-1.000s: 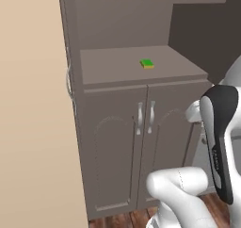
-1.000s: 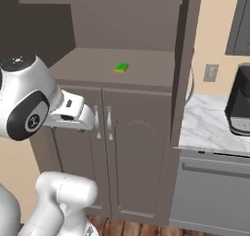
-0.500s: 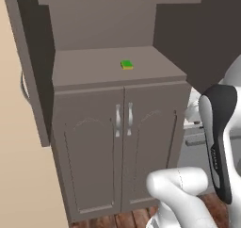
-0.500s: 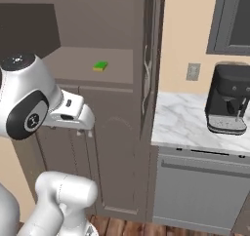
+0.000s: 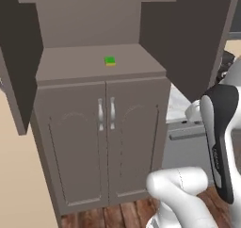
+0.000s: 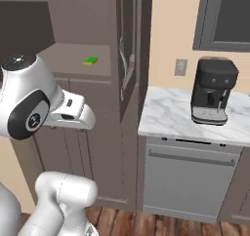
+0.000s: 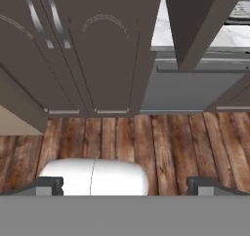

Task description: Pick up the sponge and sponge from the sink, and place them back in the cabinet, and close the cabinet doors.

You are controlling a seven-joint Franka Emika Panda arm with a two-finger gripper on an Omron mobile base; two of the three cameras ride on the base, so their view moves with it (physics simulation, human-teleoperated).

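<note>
Hand [image 7: 125,186] released, dark tips spread wide over plank wood floor [image 7: 161,137], nothing between them. Cabinet [image 5: 101,123] tall, matte grey-brown wood, upper plain-panel cabinet doors [image 5: 188,38] swung open, lower arched-panel pair shut with silver bar handles. Marble tabletop [image 6: 180,115] smooth white, carrying a boxy black coffee machine [image 6: 214,91]. One sponge [image 5: 110,61], small flat green-over-yellow block, lies on the cabinet's inner shelf.

We see one green-topped sponge [image 5: 109,61] lying flat on the cabinet [image 5: 94,142] shelf. Its upper doors [image 5: 188,38] stand open; the arched lower pair is shut.
</note>
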